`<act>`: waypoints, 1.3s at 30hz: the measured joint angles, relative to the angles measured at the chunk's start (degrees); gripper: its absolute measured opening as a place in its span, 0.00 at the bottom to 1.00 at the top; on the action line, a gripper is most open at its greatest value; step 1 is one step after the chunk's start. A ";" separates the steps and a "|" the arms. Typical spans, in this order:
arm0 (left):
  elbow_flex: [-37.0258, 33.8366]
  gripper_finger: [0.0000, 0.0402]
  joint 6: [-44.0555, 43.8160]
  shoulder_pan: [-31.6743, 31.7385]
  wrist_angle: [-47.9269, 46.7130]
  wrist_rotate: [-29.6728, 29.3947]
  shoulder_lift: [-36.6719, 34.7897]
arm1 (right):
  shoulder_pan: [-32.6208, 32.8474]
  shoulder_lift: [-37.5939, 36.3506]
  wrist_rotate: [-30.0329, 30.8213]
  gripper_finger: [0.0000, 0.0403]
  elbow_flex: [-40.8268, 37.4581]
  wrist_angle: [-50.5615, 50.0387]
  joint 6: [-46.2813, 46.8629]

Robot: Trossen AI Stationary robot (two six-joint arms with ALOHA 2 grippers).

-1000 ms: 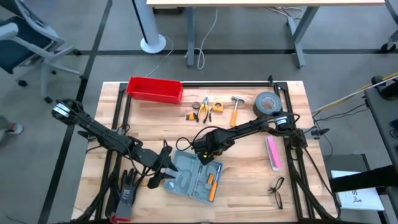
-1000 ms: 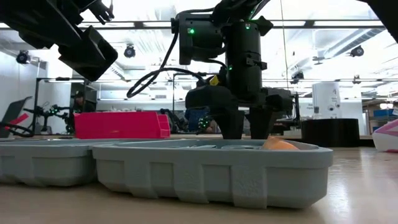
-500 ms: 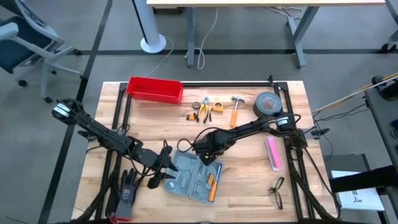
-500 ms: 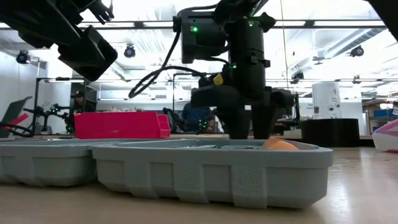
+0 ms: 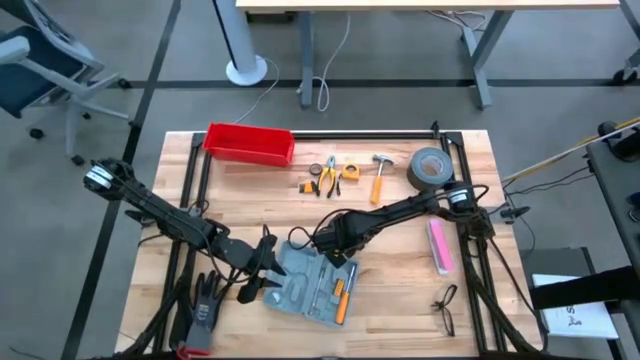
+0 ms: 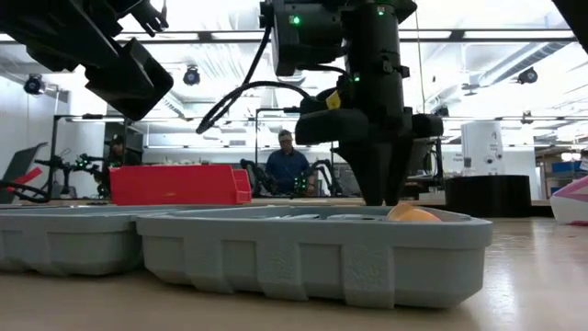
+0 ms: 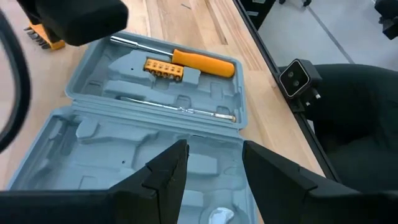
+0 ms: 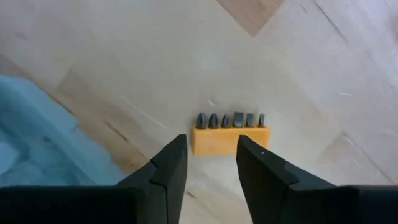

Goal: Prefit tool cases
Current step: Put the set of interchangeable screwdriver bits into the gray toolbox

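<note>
Wooden table (image 5: 400, 280), open grey-blue case (image 5: 312, 281)

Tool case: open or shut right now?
Open. The tool case lies flat on the table with both halves spread, its moulded slots showing, an orange-handled screwdriver seated in one.

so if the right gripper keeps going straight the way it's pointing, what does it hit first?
Likely the yellow bit holder: in the right wrist view it lies on the wooden table in line with the gap between the right gripper's fingers, beside the tool case. How far off it lies is unclear.
</note>
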 joint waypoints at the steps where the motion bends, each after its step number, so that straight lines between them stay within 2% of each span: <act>1: 0.00 0.40 -0.14 -0.02 -0.02 0.04 0.00 | -0.02 -0.10 0.09 0.28 0.00 0.18 -0.11; 5: 0.00 0.40 -0.17 -0.02 -0.09 0.09 0.00 | -0.01 -0.59 0.03 0.32 0.06 0.32 -0.13; 14: -0.02 0.40 0.14 -0.04 -0.15 0.14 0.00 | -0.06 -0.60 0.07 0.54 -0.28 -0.15 2.84; 19: -0.02 0.40 0.33 -0.10 -0.68 0.16 0.00 | -0.15 -0.60 0.04 0.61 -2.37 -0.55 4.32; 25: 0.00 0.40 0.48 -0.24 -0.76 0.22 0.00 | -0.15 -0.60 0.03 0.64 -4.94 0.47 5.37; 34: -0.02 0.40 0.22 -0.28 -0.83 0.26 0.00 | -0.25 -0.63 0.15 0.62 -5.35 2.24 3.92; 39: -0.01 0.40 0.09 -0.35 -0.85 0.28 0.00 | 0.20 -1.65 0.02 0.63 -5.25 2.44 -0.67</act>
